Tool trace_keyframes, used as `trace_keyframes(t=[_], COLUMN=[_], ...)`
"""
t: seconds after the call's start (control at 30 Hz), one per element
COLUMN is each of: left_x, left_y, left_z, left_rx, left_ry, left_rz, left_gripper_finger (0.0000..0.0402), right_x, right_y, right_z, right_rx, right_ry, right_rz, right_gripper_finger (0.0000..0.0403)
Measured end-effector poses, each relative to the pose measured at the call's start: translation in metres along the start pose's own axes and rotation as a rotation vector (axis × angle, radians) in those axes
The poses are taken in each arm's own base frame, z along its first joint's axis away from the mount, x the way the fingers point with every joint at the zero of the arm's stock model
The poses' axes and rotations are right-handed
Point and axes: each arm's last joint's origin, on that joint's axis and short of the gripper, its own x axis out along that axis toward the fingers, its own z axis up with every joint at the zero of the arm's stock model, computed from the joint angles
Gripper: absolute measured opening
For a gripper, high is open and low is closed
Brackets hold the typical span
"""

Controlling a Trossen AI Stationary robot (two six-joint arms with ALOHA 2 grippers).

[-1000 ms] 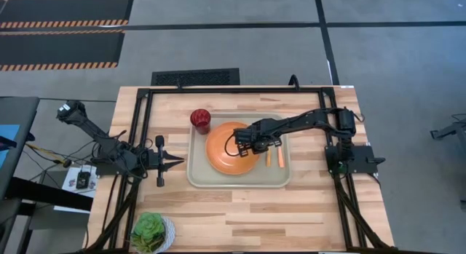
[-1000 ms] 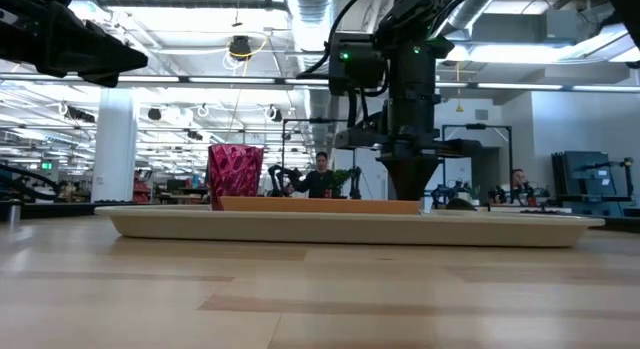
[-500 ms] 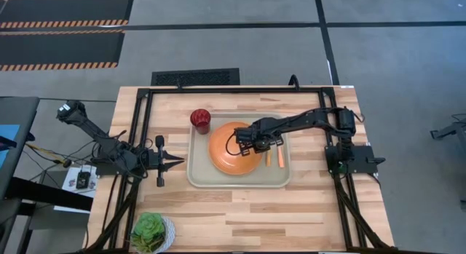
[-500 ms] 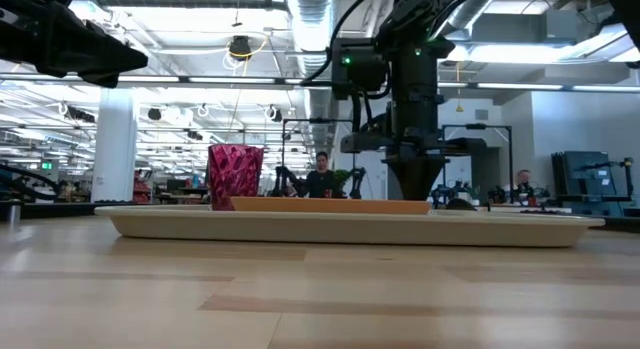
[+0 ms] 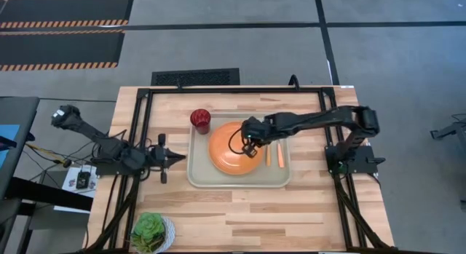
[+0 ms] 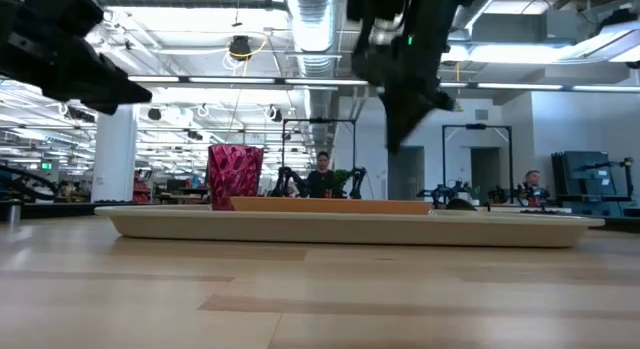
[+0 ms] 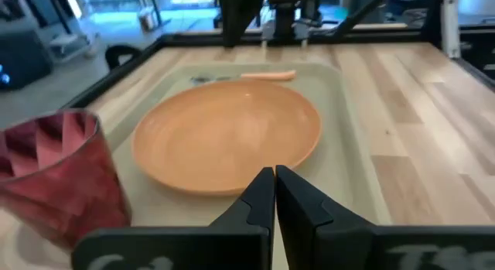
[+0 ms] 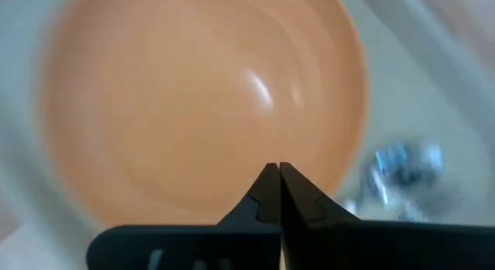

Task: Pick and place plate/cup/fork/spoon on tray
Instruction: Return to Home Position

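Observation:
The orange plate [image 5: 231,151] lies flat on the beige tray [image 5: 200,177], also seen in the left wrist view as plate [image 7: 228,135] and tray [image 7: 352,158]. The dark red cup [image 5: 200,121] stands upright at the tray's far left corner. Two orange-handled utensils [image 5: 274,155] lie side by side on the tray, to the right of the plate; which is the fork and which the spoon I cannot tell. My right gripper [image 5: 249,146] hangs shut above the plate's right part, clear of it [image 6: 392,139]. My left gripper [image 5: 182,158] is shut, left of the tray.
A small white bowl with green leaves [image 5: 151,233] stands at the table's near left corner. Black frame rails [image 5: 240,90] run along the far edge and both sides. Bare wood [image 5: 240,210] lies between the tray and the near edge.
My right gripper has risen from just over the plate to well above it, rolling about its own axis as it went. My left gripper's fingers have come together to a point, and it has swung slightly. The plate, cup and utensils stay on the tray.

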Motion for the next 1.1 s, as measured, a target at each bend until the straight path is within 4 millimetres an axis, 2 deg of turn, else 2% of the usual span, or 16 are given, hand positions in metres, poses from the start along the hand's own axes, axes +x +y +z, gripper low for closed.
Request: trace_keyframes(t=[0.13, 0.3, 0.47, 0.6, 0.97, 1.1], left_x=[0.007, 0.015, 0.020, 0.021, 0.020, 0.020], left_y=[0.010, 0.026, 0.043, 0.053, 0.071, 0.075], left_z=[0.001, 0.003, 0.010, 0.017, 0.022, 0.017], left_rx=[-0.038, -0.098, -0.123, -0.086, -0.054, -0.027], left_ry=[0.024, 0.037, -0.023, -0.091, -0.155, -0.182], left_rz=[-0.008, -0.011, -0.043, -0.080, -0.057, -0.049], left_gripper_finger=[0.0000, 0.0000, 0.0000, 0.0000, 0.0000, 0.0000], right_x=[-0.014, -0.009, 0.000, 0.000, -0.023, -0.019], right_y=[0.002, -0.012, -0.031, -0.049, -0.097, -0.110], right_z=[0.003, -0.003, -0.023, -0.040, -0.090, -0.113], right_rx=[-0.248, -0.422, -0.529, -0.554, -0.571, -0.547], right_ry=[-0.187, -0.425, -0.613, -0.748, -0.925, -0.986], right_rz=[0.188, 0.303, 0.428, 0.531, 0.556, 0.568], right_gripper_finger=[0.0007, 0.0004, 0.0005, 0.0006, 0.0008, 0.0008])
